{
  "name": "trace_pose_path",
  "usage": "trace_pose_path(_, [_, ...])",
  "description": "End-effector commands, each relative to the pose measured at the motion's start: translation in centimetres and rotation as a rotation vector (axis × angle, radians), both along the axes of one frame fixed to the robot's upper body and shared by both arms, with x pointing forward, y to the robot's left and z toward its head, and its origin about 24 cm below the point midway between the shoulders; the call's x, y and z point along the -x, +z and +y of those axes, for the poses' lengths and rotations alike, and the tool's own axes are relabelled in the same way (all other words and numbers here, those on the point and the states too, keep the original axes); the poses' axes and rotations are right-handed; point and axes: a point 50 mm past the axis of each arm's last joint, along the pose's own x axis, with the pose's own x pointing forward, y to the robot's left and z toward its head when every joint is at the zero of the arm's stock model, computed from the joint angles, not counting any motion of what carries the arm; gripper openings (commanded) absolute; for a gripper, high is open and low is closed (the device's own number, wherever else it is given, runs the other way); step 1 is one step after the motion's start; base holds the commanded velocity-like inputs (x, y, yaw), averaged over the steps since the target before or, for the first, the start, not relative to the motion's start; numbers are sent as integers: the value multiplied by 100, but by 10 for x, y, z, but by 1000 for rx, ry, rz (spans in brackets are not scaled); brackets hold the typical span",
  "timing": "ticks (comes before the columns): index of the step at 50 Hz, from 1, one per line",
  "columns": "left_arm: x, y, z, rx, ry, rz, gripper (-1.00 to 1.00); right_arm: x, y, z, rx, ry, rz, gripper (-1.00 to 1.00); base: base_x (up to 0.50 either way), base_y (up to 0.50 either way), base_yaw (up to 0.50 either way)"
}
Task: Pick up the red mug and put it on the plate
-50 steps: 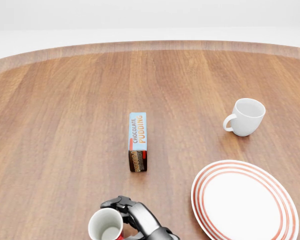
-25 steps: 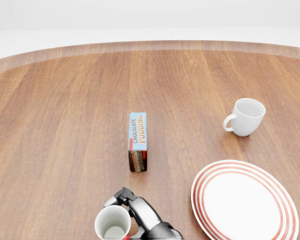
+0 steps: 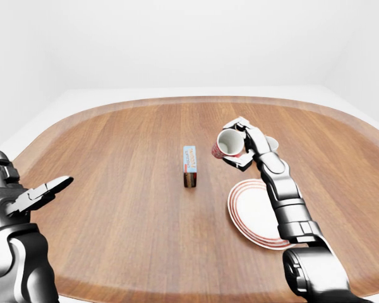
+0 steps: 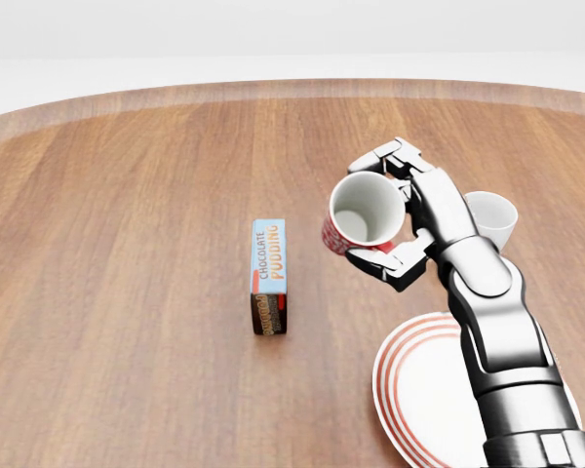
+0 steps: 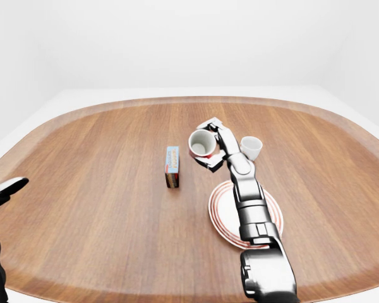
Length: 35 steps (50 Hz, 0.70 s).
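Observation:
The red mug, white inside, is held in the air by my right hand, whose fingers close round it. It tilts with its mouth toward the camera, above the table between the pudding box and the white cup. The plate, white with red rings, lies at the lower right of the head view, partly hidden by my right forearm. My left hand is at the left edge of the left-eye view, fingers spread, holding nothing.
A chocolate pudding box lies on the round wooden table left of the mug. A white cup stands behind my right hand, partly hidden. The table edge curves along the top.
My right hand has lifted the red mug from the bottom of the head view up and to the right, to above the table near the white cup.

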Motion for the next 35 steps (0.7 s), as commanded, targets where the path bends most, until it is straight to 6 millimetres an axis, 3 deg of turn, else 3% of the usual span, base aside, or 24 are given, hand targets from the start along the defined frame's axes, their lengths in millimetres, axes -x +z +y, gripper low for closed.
trace_pose_path(1, [2,4,1,-6,8,-15,100,3,46,-88,108,-167,-94,-100,0,0,0])
trace_pose_path(4, [2,3,0,-8,7,-13,100,10,34,-113,88,-228,-43,-100,0,0,0])
trace_pose_path(11, [2,4,1,-8,8,-14,100,22,16,-135,72,-291,19,-100,0,0,0])
trace_pose_path(23, [2,3,0,-9,8,-9,100,42,-32,-146,66,-325,175,-100,0,0,0])
trace_pose_path(31, [2,3,0,-10,8,-9,100,57,-81,-151,38,-351,359,-100,0,0,0])
trace_pose_path(35, [2,3,-1,-12,6,-9,100,59,-92,-154,36,-362,390,-100,0,0,0])
